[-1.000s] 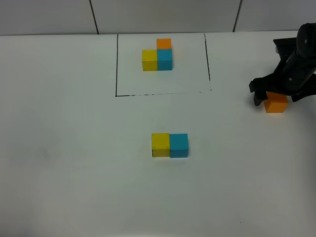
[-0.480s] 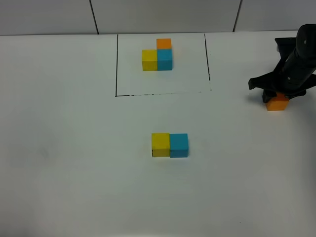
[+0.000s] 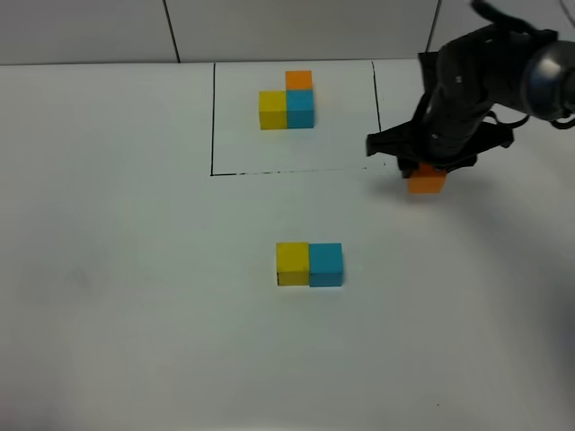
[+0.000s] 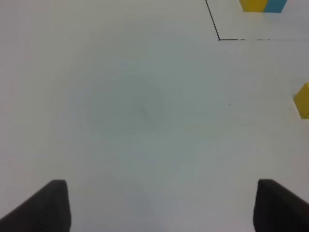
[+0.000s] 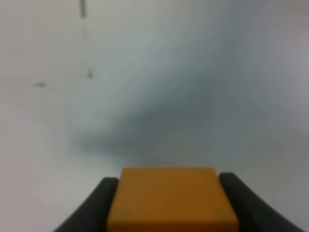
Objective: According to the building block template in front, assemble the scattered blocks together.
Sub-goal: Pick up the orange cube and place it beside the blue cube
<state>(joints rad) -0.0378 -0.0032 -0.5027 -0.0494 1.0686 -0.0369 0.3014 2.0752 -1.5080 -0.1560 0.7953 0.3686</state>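
The right end effector (image 3: 424,172) has swung in from the right edge of the surface (image 3: 135,269) toward the middle since a second ago. It has brought the orange cube (image 3: 427,184) with it. The yellow and sky-blue pair and the framed trio have not budged.

Nearest to me, the left end effector (image 4: 161,208) hangs over bare surface on the left side. Its two dark fingers (image 4: 48,208) are spread wide with nothing between them. In its wrist view the edge of the yellow cube (image 4: 303,100) shows off to one side.

Farther in, around the middle of the surface, the yellow cube (image 3: 292,263) and the sky-blue cube (image 3: 325,264) sit touching side by side, yellow on the left.

Beyond them and to the right, the right end effector pinches the orange cube. In the right wrist view the cube (image 5: 171,198) fills the gap between the black fingers (image 5: 99,205), one pressed to each side. The cube is outside the black frame (image 3: 212,117), near its nearer right corner. It is held clear of the surface.

Farthest back, inside the frame, stands the template (image 3: 287,101). Yellow and blue sit side by side, with orange behind the blue, all three touching.
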